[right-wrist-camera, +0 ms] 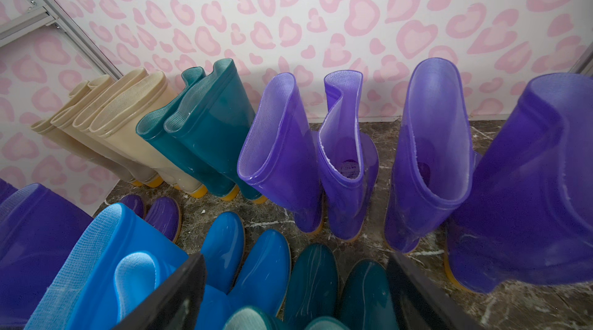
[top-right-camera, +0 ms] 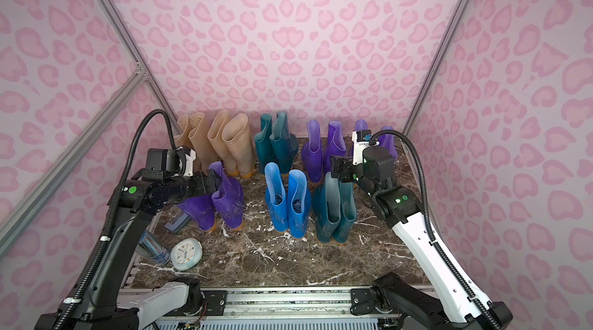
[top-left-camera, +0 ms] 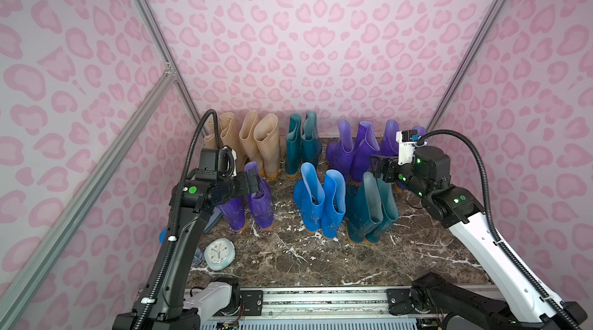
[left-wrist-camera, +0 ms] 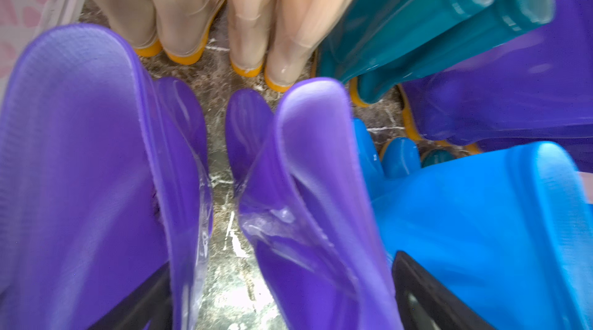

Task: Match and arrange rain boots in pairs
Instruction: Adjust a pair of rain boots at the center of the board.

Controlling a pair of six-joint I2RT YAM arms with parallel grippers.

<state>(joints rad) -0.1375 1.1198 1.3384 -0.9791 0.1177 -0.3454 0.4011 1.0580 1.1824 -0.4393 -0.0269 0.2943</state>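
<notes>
Left pincer [top-left-camera: 254, 182] first: jaws spread wide, hanging right at the tops of the front purple pair [top-left-camera: 253, 208]. In the wrist view its dark fingers [left-wrist-camera: 423, 293] sit out to either side of the floppy shafts. Can't tell if it's touching rubber, but nothing looks clamped, so I'd call it empty. My guess is it's parked there because those two want a nudge together: there's a strip of counter [top-left-camera: 321, 264] showing between them.

Right pincer [top-left-camera: 379, 164] is wide open too and carrying nothing, hovering over the toes of the front teal pair [top-left-camera: 372, 212], well clear of the left arm. Between those two pairs stands the bright blue pair [top-left-camera: 317, 203].

Back row along the wall: four beige boots [top-left-camera: 253, 139], a teal pair [top-left-camera: 303, 145], then four purple boots [top-left-camera: 356, 148]. All of it's grouped by colour, which is why this reads as nearly done to me.

Down by the left arm, a little clock [top-left-camera: 219, 253] and a clear cylinder [top-right-camera: 152, 248] lie apart from the boots.
</notes>
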